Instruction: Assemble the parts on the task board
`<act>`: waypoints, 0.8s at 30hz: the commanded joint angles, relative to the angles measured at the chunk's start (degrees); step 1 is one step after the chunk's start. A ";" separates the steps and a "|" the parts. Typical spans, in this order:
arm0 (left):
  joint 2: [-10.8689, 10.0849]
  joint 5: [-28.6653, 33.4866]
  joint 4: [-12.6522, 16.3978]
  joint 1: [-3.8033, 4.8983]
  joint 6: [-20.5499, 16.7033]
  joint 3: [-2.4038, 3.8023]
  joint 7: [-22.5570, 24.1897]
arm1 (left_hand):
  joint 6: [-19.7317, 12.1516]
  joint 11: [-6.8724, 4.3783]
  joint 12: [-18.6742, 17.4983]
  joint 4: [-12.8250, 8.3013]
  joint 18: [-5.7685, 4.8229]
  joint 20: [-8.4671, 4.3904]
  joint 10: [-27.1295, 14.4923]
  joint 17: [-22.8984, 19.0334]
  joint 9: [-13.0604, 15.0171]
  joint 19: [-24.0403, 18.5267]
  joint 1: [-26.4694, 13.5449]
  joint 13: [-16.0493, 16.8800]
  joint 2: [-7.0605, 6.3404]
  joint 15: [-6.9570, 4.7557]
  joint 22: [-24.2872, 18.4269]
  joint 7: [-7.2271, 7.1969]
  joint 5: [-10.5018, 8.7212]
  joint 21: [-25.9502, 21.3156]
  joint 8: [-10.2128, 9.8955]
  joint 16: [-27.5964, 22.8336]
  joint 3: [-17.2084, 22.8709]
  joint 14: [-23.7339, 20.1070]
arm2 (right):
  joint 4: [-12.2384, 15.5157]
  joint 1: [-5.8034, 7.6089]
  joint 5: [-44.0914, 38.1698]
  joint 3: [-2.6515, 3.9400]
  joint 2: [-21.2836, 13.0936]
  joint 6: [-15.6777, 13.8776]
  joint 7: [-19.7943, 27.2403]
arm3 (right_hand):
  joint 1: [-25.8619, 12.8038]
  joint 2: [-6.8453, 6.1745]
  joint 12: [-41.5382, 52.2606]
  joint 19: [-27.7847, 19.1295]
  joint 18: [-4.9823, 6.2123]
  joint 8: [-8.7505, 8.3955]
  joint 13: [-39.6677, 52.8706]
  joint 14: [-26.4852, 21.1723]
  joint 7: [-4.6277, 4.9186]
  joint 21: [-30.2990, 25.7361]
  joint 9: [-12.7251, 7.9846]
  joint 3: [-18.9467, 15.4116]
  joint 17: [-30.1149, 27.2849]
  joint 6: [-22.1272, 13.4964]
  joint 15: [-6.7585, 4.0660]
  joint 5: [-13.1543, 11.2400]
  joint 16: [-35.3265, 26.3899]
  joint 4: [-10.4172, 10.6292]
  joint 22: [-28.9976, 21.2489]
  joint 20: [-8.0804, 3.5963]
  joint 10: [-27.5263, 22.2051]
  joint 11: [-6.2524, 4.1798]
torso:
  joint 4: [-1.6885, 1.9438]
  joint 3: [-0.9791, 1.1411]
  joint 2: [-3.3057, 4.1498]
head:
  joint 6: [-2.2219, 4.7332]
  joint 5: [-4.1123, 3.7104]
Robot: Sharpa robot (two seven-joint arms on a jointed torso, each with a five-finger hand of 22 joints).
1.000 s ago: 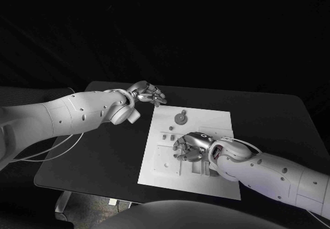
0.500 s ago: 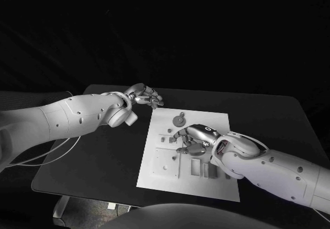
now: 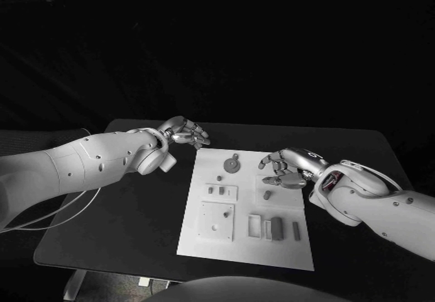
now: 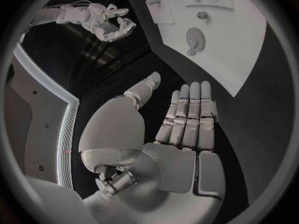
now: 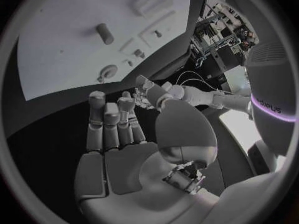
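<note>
The table [image 3: 136, 207] is filling the lower frame, and the board [image 3: 281, 245] is lying white at its centre. My left hand [image 3: 186, 132] is hovering off the board's upper left corner, fingers straight and together, holding nothing. My right hand [image 3: 288, 168] is hanging over the board's upper right, fingers loosely curled, holding nothing. Grey parts [image 3: 272, 228] are sitting low on the board; a disc [image 3: 233, 165] is lying near its top.

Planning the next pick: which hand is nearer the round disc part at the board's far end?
Left. The right hand hovers farther from the round disc part, over the task board; the left hand hangs off the board's far-left corner.
</note>
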 commanded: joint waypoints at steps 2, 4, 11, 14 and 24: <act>0.06 0.37 0.09 0.06 0.08 0.06 0.95 | -0.06 0.05 -0.37 -0.06 1.12 0.19 0.33 0.09 -0.08 -0.38 0.29 -0.10 0.05 0.20 -0.07 -0.12 -0.33 -0.31 0.38 -0.23 -0.19 -0.11 | -0.30 -0.09 -0.40 -0.06 -0.57 0.78 0.23 | -0.62 -0.91 0.21 0.41 1.49 0.31 -0.17 0.34 1.03 0.18 -0.02 -0.58 -0.13 -0.66 -0.06 0.20 0.27 0.21 -0.04 -0.24 0.51 0.06 | -0.09 0.09 0.06 | 0.22 0.11; 0.10 0.37 0.01 0.06 0.03 0.06 0.96 | -0.06 0.04 -0.37 -0.07 1.12 0.19 0.34 0.10 -0.08 -0.38 0.29 -0.10 0.04 0.21 -0.06 -0.12 -0.33 -0.32 0.38 -0.24 -0.20 -0.11 | -0.44 -0.34 -2.18 -0.31 -1.08 1.21 -0.02 | -1.13 -1.44 0.14 0.37 1.49 0.14 -0.25 0.30 1.10 0.12 -0.13 -0.85 -0.17 -0.98 -0.03 0.18 0.21 0.33 -0.09 -0.24 0.45 0.12 | -0.11 0.16 0.07 | 0.18 0.22; 0.09 0.37 -0.27 0.06 0.07 0.06 0.98 | -0.05 0.04 -0.37 -0.06 1.12 0.21 0.38 0.12 -0.09 -0.39 0.29 -0.10 0.01 0.22 -0.06 -0.09 -0.33 -0.33 0.40 -0.27 -0.21 -0.11 | -2.26 -2.74 -4.85 -0.91 -1.07 1.27 -0.13 | -3.39 -2.88 -0.05 0.01 1.49 -0.93 -0.51 -0.05 1.66 -0.16 -0.84 -2.73 -0.29 -2.99 0.44 0.12 0.03 0.60 -0.27 -0.25 -0.01 0.65 | -0.05 0.05 0.07 | 0.19 0.34; 0.09 0.37 -0.33 0.06 0.10 0.06 0.98 | -0.04 0.03 -0.37 -0.05 1.12 0.21 0.39 0.13 -0.09 -0.38 0.29 -0.10 0.02 0.22 -0.05 -0.08 -0.33 -0.34 0.41 -0.27 -0.21 -0.11 | -3.86 -3.50 -5.45 -0.92 -0.09 1.14 -0.46 | -3.77 -3.28 -0.04 -0.05 1.49 -1.47 -0.58 -0.15 1.96 -0.25 -1.19 -3.20 -0.32 -4.00 0.70 0.16 0.03 0.68 -0.36 -0.30 -0.19 0.93 | 0.05 0.09 0.09 | 0.14 0.25; 0.09 0.37 -0.36 0.05 0.21 0.05 0.94 | -0.04 0.03 -0.39 0.00 1.12 0.22 0.43 0.17 -0.11 -0.38 0.25 -0.12 0.02 0.23 -0.04 -0.03 -0.33 -0.35 0.42 -0.30 -0.22 -0.10 | -7.00 -5.35 -5.66 -0.97 2.15 -0.07 0.06 | -1.83 -1.90 -4.92 -1.01 1.49 -1.04 -4.72 -0.97 1.93 -1.54 -1.50 -2.99 -2.37 -3.81 0.68 0.16 -2.87 -0.07 -1.20 0.05 -1.27 0.84 | 0.16 -0.01 0.10 | 0.01 0.03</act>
